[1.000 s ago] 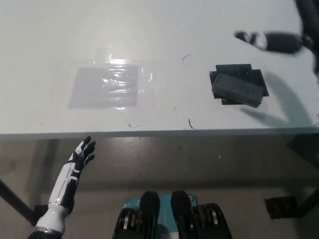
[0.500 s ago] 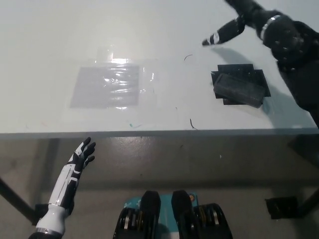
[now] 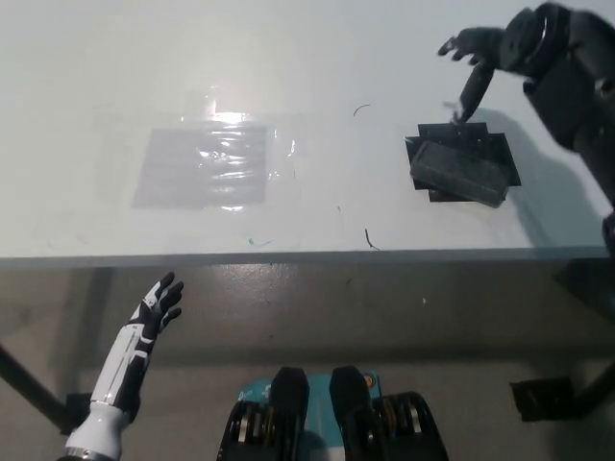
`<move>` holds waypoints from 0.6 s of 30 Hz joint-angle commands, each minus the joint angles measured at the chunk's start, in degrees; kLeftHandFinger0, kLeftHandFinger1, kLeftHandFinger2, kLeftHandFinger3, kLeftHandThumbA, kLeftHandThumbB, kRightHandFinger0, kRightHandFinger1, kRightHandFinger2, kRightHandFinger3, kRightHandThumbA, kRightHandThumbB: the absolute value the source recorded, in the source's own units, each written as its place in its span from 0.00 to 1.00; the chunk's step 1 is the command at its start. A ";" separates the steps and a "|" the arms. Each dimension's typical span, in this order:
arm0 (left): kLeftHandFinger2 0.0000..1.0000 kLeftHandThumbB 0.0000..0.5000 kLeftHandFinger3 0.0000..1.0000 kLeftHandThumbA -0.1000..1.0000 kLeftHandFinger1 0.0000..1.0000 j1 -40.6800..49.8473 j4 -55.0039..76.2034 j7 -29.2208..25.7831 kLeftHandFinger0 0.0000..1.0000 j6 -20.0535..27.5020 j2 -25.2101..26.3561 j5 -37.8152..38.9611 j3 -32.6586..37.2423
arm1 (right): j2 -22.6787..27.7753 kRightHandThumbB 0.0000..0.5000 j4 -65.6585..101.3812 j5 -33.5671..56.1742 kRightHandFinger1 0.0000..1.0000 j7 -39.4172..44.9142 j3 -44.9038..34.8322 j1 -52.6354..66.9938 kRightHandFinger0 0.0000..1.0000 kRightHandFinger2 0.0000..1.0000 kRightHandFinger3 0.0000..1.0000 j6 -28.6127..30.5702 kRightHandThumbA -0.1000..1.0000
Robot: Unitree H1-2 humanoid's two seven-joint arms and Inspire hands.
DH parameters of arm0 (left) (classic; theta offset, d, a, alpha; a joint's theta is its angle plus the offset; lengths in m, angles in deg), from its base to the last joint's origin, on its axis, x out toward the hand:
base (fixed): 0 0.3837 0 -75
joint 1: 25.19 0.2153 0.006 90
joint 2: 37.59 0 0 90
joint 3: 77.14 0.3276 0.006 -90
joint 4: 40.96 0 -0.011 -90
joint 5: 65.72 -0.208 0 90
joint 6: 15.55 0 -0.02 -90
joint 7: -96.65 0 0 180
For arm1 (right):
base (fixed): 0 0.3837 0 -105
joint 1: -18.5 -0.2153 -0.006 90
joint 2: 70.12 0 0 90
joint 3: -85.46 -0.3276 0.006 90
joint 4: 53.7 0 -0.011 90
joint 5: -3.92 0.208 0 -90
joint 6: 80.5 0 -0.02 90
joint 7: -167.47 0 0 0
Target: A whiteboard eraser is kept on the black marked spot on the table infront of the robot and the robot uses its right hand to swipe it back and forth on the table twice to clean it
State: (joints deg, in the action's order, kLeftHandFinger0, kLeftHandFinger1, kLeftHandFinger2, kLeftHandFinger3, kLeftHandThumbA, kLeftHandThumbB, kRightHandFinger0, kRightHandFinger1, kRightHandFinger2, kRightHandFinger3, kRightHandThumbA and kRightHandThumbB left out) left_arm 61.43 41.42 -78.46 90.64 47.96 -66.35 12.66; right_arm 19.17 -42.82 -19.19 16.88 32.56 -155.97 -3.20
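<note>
Head view: the black right hand (image 3: 500,50) hovers with fingers spread and nothing held, one fingertip pointing down near the far edge of the eraser (image 3: 459,173). The eraser lies on the black marked spot (image 3: 507,163) toward the right end of the white table (image 3: 288,58), short of its near edge. The white left hand (image 3: 157,307) hangs below the table's near edge, fingers apart and empty. A clear plastic sheet (image 3: 202,165) is taped nearer the left. A good grasp would likely mean lowering squarely over the eraser, closing across its narrow sides, then pressing flat before sweeping.
</note>
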 commanded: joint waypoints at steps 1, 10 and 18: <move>1.00 0.84 1.00 1.00 1.00 0.28 3.14 1.34 1.00 3.82 1.91 -0.03 -0.04 | 0.95 0.73 -2.35 -3.69 1.00 6.56 1.52 -9.15 1.00 1.00 1.00 -2.61 1.00; 1.00 0.79 1.00 1.00 1.00 1.81 4.51 1.96 1.00 4.47 2.24 0.24 0.86 | 0.88 0.77 -3.01 -2.84 1.00 6.10 -0.36 -7.80 1.00 1.00 1.00 -3.13 1.00; 1.00 0.81 1.00 1.00 1.00 2.50 4.57 2.20 1.00 4.84 1.92 0.19 0.93 | 0.60 0.79 -2.97 -2.95 1.00 6.88 -1.29 -7.60 1.00 1.00 1.00 -3.16 1.00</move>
State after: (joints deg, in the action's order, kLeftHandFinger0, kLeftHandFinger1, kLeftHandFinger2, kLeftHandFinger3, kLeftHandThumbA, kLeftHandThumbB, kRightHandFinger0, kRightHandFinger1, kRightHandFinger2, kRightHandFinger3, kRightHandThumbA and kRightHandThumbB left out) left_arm 63.67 43.73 -77.30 92.68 49.20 -66.34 13.24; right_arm 19.13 -45.94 -21.41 22.73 32.25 -160.37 -5.34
